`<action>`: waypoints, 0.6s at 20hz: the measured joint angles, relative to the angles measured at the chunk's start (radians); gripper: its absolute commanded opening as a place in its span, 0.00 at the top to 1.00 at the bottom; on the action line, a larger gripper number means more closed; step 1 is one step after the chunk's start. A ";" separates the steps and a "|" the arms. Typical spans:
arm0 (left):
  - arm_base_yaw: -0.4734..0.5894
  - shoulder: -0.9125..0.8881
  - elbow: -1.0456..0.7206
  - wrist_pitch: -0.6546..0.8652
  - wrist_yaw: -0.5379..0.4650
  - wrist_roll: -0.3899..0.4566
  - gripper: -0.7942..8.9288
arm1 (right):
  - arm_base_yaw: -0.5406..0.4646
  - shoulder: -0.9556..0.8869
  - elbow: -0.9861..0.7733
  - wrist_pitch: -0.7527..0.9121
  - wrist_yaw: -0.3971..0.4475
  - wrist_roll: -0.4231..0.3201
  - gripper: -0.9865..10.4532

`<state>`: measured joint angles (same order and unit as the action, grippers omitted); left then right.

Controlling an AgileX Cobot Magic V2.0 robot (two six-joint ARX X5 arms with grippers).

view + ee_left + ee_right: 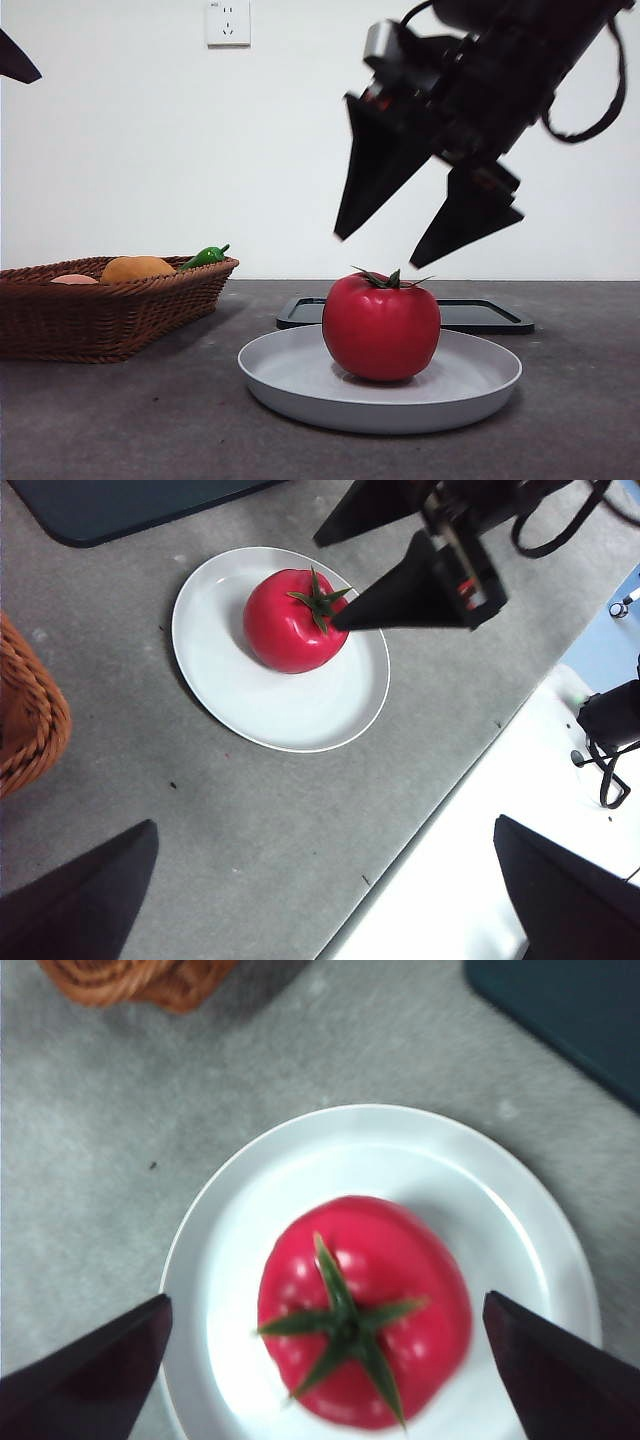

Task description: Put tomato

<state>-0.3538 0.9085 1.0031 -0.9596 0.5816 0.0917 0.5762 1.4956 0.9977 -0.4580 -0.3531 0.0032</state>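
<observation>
The glossy red, round tomato (381,328) with its dark green spiky stem is sitting upright on the round, shallow white plate (290,378), roughly at the plate's middle, stem pointing up. The plate is resting on the grey table surface (150,420).

The right gripper (385,250), with two black tapered jaws, is hanging directly above the tomato, clear of it; open air is showing between the jaw tips and the stem in the front view. Its jaws are standing spread wide, wider than the tomato, and are gripping nothing. In the right wrist view the tomato (362,1310) is lying between the two jaws, on the plate (330,1150). In the left wrist view this same gripper (345,570) is showing over the tomato (290,620) and plate (250,700).

The left gripper (325,895) is waiting away from the plate, over the table near its edge, its jaws parted wide and holding nothing. In the front view only a black tip is showing at the upper corner.

Behind the plate a flat black rectangular tray (480,314) is lying on the table. To one side, well apart from the plate, a brown woven wicker basket (100,310) is standing, holding an orange round fruit (137,268), a small green pepper (205,257) and a pale pinkish item (74,280) only partly visible. A white wall socket (227,22) is showing on the white wall behind.
</observation>
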 measured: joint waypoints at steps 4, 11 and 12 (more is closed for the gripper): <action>0.000 0.000 0.000 0.000 0.000 0.000 0.32 | 0.029 0.054 0.000 0.030 0.083 0.000 0.43; 0.000 0.000 0.000 0.006 0.000 0.000 0.32 | 0.046 0.103 0.000 0.056 0.092 0.001 0.43; 0.000 0.000 0.000 0.006 0.000 0.000 0.32 | 0.046 0.113 0.000 0.057 0.092 0.003 0.43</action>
<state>-0.3538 0.9085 1.0031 -0.9539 0.5816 0.0917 0.6224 1.6085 0.9977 -0.4011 -0.2607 0.0059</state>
